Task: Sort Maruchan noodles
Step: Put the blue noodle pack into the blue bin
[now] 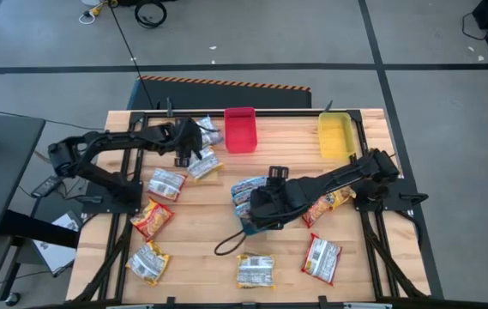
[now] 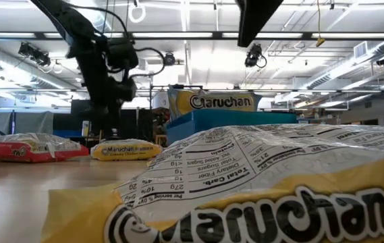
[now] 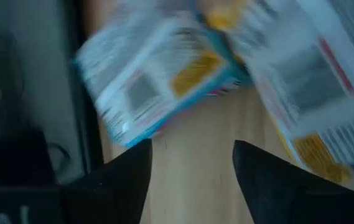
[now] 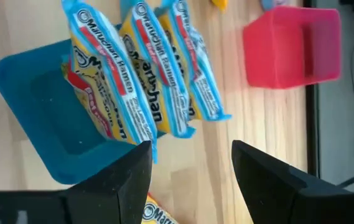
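Blue-silver Maruchan packets (image 4: pixel 145 81) stand crowded in the blue tray (image 4: pixel 33 118) mid-tabletop (image 1: pixel 201 232), others scattered around. The right gripper (image 4: pixel 192 168) hovers above them, fingers apart and empty; the left gripper (image 1: pixel 183 146), fingers parted, hangs near the far packets (image 1: pixel 202 163). Best to lift clear before reaching again.

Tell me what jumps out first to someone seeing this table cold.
Ramen packets lie scattered across the wooden table, several along its left side and front edge. Mid-table, the right gripper hangs open by a blue tray with three blue-edged packets standing in it. At the back sit a red tray and a yellow tray, and the left gripper is open over packets near the red one.
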`<state>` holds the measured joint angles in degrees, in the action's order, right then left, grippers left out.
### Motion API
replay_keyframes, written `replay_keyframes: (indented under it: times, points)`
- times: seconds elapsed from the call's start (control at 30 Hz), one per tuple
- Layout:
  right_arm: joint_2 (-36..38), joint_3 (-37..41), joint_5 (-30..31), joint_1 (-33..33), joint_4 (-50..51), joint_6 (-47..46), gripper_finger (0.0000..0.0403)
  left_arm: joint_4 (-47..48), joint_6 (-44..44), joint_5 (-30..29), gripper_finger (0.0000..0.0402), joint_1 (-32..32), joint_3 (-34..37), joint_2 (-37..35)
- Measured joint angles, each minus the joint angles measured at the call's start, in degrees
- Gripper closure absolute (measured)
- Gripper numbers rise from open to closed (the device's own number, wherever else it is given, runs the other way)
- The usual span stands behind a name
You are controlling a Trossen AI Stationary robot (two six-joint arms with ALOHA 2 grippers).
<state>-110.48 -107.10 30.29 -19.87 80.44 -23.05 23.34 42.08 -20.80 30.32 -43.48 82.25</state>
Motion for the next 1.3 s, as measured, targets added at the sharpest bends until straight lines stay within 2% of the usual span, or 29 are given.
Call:
replay_keyframes:
  times: [0.1, 0.17, 0.27, 0.37, 0.63, 0.8, 0.9, 1.03, 1.3]
  points:
    - [2.0, 2.5, 0.3, -0.1, 0.1, -2.5, 0.0176, -0.6, 9.2, -0.1, 0.0169, 0.3, 0.0, 3.9]
    - [3.2, 4.7, 0.3, -0.1, -0.4, -3.7, 0.0176, -2.4, 13.7, -2.7, 0.0169, 0.7, 0.0, 6.9]
    - [4.9, 7.8, 0.3, -0.1, -1.0, -5.5, 0.0176, -7.7, 17.2, -8.3, 0.0169, 1.1, 0.0, 10.6]
    - [6.0, 10.8, 0.1, -0.3, -0.9, -7.3, 0.0176, -13.3, 17.7, -11.4, 0.0169, 1.1, 0.0, 13.1]
    - [8.5, 19.6, -1.0, -0.4, -4.4, -9.8, 0.0176, -16.8, 27.5, -11.6, 0.0169, 1.0, -0.1, 15.6]
    - [8.6, 24.4, -1.2, 0.1, -10.9, -7.6, 0.0176, -22.9, 30.6, -10.5, 0.0169, 1.0, -0.1, 17.3]
    - [8.5, 26.5, -1.9, 0.6, -15.5, -5.3, 0.0176, -23.4, 32.3, -7.9, 0.0174, 1.0, -0.1, 18.0]
    - [8.5, 27.1, -2.0, 0.9, -16.2, -4.9, 0.0176, -23.3, 32.4, -8.7, 0.0218, 0.9, -0.3, 19.3]
    - [9.2, 27.1, -1.8, 1.5, -15.2, -3.8, 0.0176, -23.1, 26.6, -11.3, 0.0383, 0.0, 0.0, 19.3]
